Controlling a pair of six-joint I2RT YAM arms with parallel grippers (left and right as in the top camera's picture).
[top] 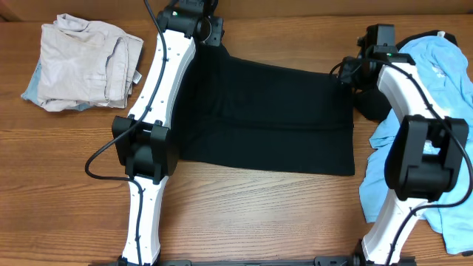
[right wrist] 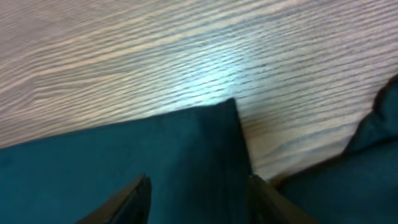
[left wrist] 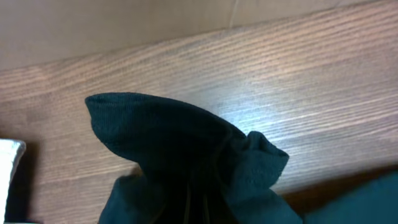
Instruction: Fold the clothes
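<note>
Black shirt (top: 273, 111) is lying flat mid-table (top: 259, 207) btwn both arms, w/ beige garment (top: 81, 63) far L and blue shirts (top: 443, 66) at R edge. L gripper (top: 211, 29) is pinching a bunched bit of shirt's far-L corner, jaws closed on it. R gripper (right wrist: 196, 202) is sitting over far-R corner, jaws partly apart, fingers either side of the cloth.

Overhead camera staring straight down, whole tabletop (top: 251, 199) in shot, left wrist view in tight, black T-shirt (left wrist: 180, 162) bunched up close, wood beyond, right wrist view just as near, right fingers (right wrist: 134, 198) astride that same shirt's corner
</note>
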